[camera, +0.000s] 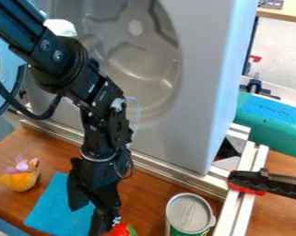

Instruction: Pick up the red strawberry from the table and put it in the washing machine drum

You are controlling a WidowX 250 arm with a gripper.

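Gripper [88, 220]: hangs low with its two black fingers spread; nothing shows pinched between them, and contact with what lies beneath cannot be told.
Blue cloth [52, 207]: directly beneath and beside the gripper, on the wooden table [151, 197]. It probably keeps its place simply by lying flat. It looks thin, matte and evenly bright, straight-edged, with no large fold in the visible part; the gripper hides the rest.
Red-and-green object [121, 230]: just right of the gripper's lower finger, partly out of view, so its shape is uncertain.
Can [189, 214]: farther right, upright on its base with its pale lid up, probably steady that way.
Plush toy [20, 177]: left of the gripper, beyond the cloth; orange with pinkish parts.
Metal rail [165, 174]: behind the gripper, along the foot of the grey appliance [202, 69], perhaps bracing it.
Clamp [267, 183]: far right, its black body and red pad by the rails, likely for fastening.
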